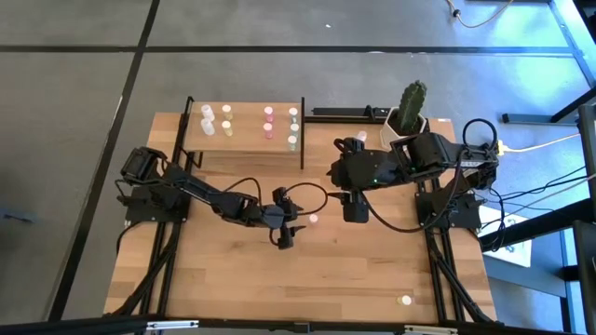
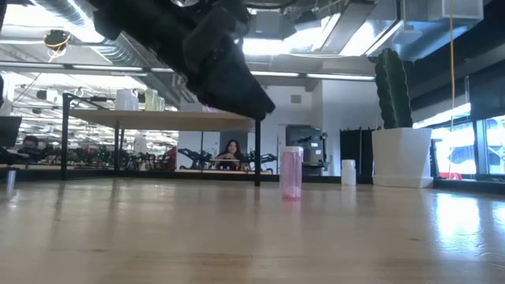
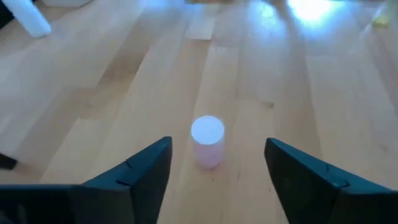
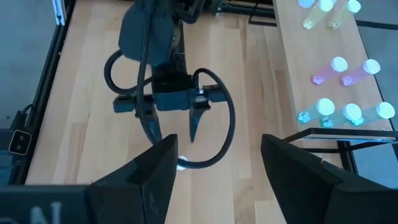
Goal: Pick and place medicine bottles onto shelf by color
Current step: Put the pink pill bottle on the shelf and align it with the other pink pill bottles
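Looking down at the light wooden table (image 1: pixel 242 279), we see our left gripper (image 1: pixel 286 234) near the middle, with its two dark fingers (image 3: pixel 143 171) spread apart and nothing between them. A tiny pink medicine bottle with a white cap (image 3: pixel 207 142) stands upright on the wood just in front of those fingers, right in line with the gap. We think the fingers are wide so they can slide around the little bottle without tipping it over, since it is so small and light. Our right gripper (image 1: pixel 355 207) hangs just beside the same spot, also spread wide and empty, and seems to be waiting. The flat light-wood shelf with thin black posts (image 1: pixel 247 141) sits at the far side of the table, well apart from the pink bottle. On it we see small bottles standing in groups: white ones (image 1: pixel 208 118), then pale yellow ones (image 1: pixel 226 119), then pink ones (image 1: pixel 268 121), then pale green ones (image 1: pixel 292 128). We think the pink bottle belongs with the pink group. A lone pale yellow bottle (image 1: pixel 406 301) waits near the table's front edge. The green cactus in a white pot (image 1: pixel 411 107) stands off to the side and is not part of the job.
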You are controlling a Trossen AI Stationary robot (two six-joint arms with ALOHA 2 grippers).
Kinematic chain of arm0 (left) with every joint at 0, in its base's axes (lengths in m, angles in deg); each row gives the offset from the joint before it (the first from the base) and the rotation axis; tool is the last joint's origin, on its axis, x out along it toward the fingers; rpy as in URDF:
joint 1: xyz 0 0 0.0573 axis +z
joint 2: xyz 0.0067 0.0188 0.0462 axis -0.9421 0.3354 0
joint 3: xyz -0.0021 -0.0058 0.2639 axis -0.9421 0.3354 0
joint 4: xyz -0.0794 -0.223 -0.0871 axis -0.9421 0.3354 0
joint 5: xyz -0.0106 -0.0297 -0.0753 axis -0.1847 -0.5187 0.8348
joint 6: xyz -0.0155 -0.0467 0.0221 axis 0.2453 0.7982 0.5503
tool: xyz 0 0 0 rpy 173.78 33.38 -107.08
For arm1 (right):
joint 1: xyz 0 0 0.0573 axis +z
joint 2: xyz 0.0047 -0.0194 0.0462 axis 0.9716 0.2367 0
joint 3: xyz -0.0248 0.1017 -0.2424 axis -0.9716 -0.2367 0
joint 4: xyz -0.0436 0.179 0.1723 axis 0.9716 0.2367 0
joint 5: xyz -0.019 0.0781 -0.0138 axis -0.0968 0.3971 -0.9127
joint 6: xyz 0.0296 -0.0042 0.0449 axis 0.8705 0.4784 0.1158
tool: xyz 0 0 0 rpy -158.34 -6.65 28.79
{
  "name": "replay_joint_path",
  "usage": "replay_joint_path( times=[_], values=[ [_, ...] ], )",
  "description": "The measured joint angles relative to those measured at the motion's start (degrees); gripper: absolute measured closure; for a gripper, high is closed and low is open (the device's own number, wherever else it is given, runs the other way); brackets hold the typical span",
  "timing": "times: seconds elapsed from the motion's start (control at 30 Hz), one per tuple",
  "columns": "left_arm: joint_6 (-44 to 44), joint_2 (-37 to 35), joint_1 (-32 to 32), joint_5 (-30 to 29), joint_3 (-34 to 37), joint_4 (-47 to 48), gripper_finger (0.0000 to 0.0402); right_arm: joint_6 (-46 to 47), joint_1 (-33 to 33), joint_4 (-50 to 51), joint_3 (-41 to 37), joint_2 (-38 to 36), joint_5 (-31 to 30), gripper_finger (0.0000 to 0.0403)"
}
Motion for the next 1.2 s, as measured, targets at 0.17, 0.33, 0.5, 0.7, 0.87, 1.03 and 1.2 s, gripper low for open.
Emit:
replay_joint_path(
  times=[0.17, 0.33, 0.5, 0.7, 0.87, 1.03, 1.2],
  values=[
    [0.60, 2.70, 0.00, -0.79, 0.04, -3.08, 0.0122, 0.01, 0.00, -0.19, 0.00, 0.02, 0.00, 0.0170],
    [0.64, 5.62, 0.03, -1.71, 0.04, -6.82, 0.0117, 0.00, 0.00, -0.59, 0.00, 0.02, 0.00, 0.0170],
    [1.00, 8.31, 0.68, -1.70, 0.06, -10.83, 0.0117, 0.01, 0.00, -0.81, 0.00, 0.02, 0.00, 0.0170],
    [1.03, 10.67, 1.64, -1.69, 0.00, -15.92, 0.0117, 0.01, -0.02, -1.03, -0.01, 0.02, 0.00, 0.0170],
    [1.03, 13.03, 1.90, -0.97, 0.00, -18.56, 0.0117, 0.01, -0.02, -1.09, -0.02, 0.02, 0.00, 0.0170],
    [1.04, 15.08, 1.88, -1.29, 0.00, -20.73, 0.0117, 0.00, -0.02, -1.30, -0.02, 0.02, 0.00, 0.0170],
    [1.02, 15.35, 1.90, -1.69, 0.00, -21.86, 0.0125, 0.00, -0.01, -1.42, -0.01, 0.02, 0.00, 0.0170]
  ],
)
